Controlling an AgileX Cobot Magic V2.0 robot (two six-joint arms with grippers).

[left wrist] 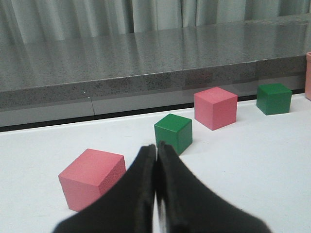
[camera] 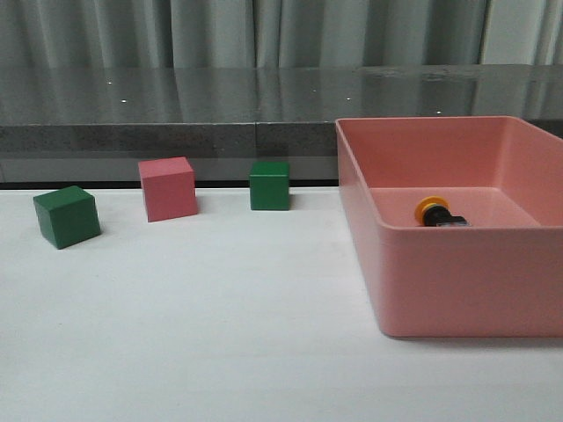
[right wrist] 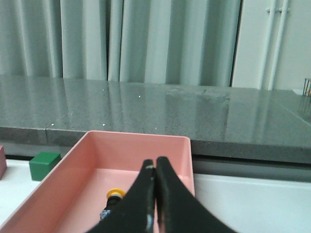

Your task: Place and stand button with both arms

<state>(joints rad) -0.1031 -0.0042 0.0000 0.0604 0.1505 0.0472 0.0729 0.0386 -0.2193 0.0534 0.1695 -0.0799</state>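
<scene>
Fingers aren't visible in front view; no arm shows. Button (camera: 437, 213) lies on its side on the floor of the pink bin (camera: 457, 290), right side of the table (camera: 220, 334), yellow cap facing left, black body and clear base behind it to the right. Two green cubes (camera: 66, 215) (camera: 269, 185) and a pink cube (camera: 167, 188) sit in a loose row on the left, well apart from the bin.

Left wrist view: left gripper (left wrist: 156, 150) clenched, fingers (left wrist: 141, 179) pressed together w/ nothing between them, touching nothing else. Just beyond the tips a green cube (left wrist: 173, 132); a pink cube (left wrist: 92, 178) near, another pink (left wrist: 215, 107) and a green (left wrist: 274, 98) farther back. Button not in this view.

Right wrist view: right gripper (right wrist: 155, 167) also clenched, fingers (right wrist: 170, 199) tip to tip, empty. It's short of the bin (right wrist: 73, 189); button (right wrist: 112, 199) lies inside, well beyond the fingers and apart from them. Yellow cap visible, body partly hidden behind the fingers. Green cube (right wrist: 44, 165) beside the bin's outer wall.
</scene>
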